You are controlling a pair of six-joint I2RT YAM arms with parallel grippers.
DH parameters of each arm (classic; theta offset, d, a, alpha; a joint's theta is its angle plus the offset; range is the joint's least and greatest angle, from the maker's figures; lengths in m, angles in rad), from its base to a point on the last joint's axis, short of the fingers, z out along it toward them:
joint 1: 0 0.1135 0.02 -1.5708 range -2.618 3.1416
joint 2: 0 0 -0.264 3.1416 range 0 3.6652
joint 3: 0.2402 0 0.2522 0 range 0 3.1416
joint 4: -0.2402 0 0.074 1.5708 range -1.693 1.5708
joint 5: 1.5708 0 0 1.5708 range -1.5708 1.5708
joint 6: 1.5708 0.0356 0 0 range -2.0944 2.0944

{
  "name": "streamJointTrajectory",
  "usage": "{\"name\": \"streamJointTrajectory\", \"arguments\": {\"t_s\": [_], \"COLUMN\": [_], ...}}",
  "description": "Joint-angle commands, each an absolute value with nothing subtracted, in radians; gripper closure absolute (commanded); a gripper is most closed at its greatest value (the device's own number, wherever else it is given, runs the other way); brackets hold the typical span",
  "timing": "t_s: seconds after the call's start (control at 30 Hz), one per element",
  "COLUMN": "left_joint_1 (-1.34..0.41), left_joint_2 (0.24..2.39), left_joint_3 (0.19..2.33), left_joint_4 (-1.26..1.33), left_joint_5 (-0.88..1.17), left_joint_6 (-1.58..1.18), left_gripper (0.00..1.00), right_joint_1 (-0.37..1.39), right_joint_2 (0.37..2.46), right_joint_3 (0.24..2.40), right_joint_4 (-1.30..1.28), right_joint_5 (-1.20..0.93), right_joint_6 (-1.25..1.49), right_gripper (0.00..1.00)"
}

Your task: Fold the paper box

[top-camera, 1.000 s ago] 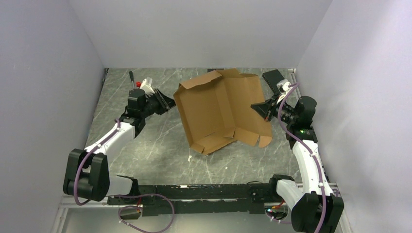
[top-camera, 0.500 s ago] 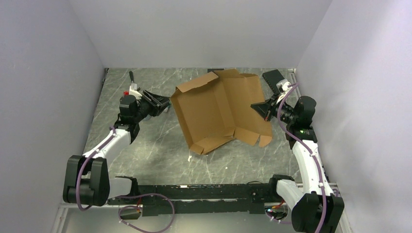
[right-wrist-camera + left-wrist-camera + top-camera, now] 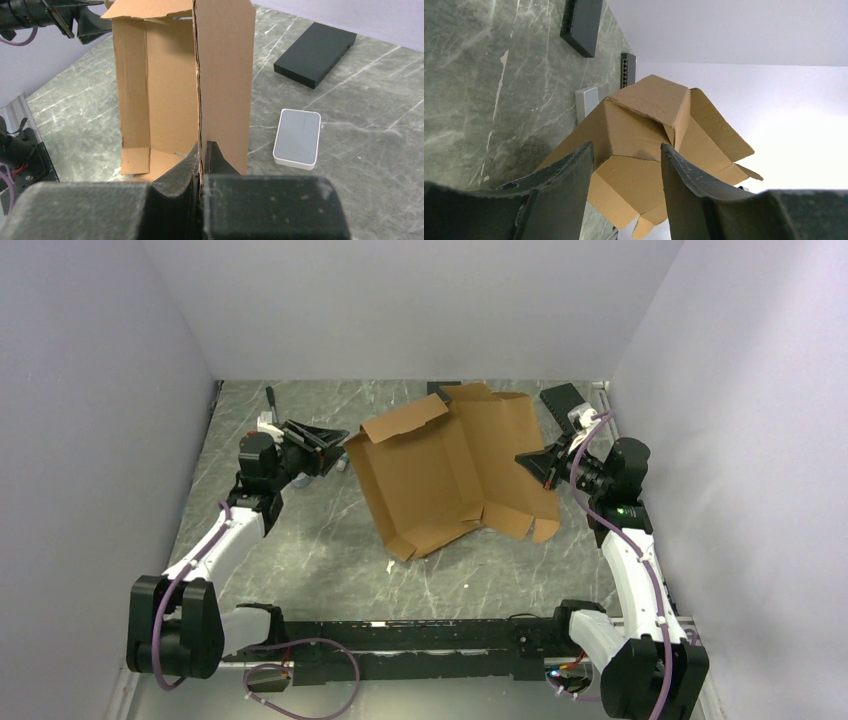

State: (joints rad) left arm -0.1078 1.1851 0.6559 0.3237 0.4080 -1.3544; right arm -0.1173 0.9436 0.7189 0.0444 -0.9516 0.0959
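The paper box [image 3: 450, 470], a brown cardboard sheet with its side walls partly raised, stands tilted at the table's middle. My right gripper [image 3: 530, 462] is shut on the edge of its right panel. In the right wrist view that upright panel edge [image 3: 200, 75] runs straight into the closed jaws of the right gripper [image 3: 201, 147]. My left gripper [image 3: 328, 445] is open just left of the box's left wall and holds nothing. The left wrist view shows the box [image 3: 644, 130] beyond the spread fingertips of the left gripper [image 3: 625, 147].
A black slab [image 3: 563, 400] lies at the back right, behind the right gripper. Another dark slab [image 3: 627, 70] and a small white case [image 3: 297, 137] lie on the marble table near the box. A thin dark tool [image 3: 270, 398] sits at the back left.
The left gripper has opened and drawn back to the left, away from the box. The box's left wall has shifted slightly left. The right arm has stayed still.
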Motion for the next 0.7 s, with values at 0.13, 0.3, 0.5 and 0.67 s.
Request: {"name": "streamJointTrajectory", "arguments": {"t_s": [0.13, 0.3, 0.5, 0.67], "left_joint_1": [-0.104, -0.107, -0.147, -0.193], "left_joint_2": [1.201, 1.205, 1.217, 1.23], "left_joint_3": [0.744, 0.75, 0.811, 0.862], "left_joint_4": [0.189, 0.192, 0.093, 0.007], "left_joint_5": [0.419, 0.437, 0.411, 0.346], "left_joint_6": [-1.322, -1.309, -1.265, -1.224], "left_gripper": [0.43, 0.44, 0.44, 0.47], "right_joint_1": [-0.112, -0.11, -0.11, -0.11], "right_joint_2": [0.941, 0.942, 0.945, 0.945], "right_joint_3": [0.736, 0.735, 0.734, 0.733], "right_joint_4": [0.067, 0.068, 0.069, 0.071], "right_joint_5": [-0.963, -0.963, -0.962, -0.962], "right_joint_6": [0.08, 0.08, 0.08, 0.08], "right_gripper": [1.0, 1.0, 1.0, 1.0]}}
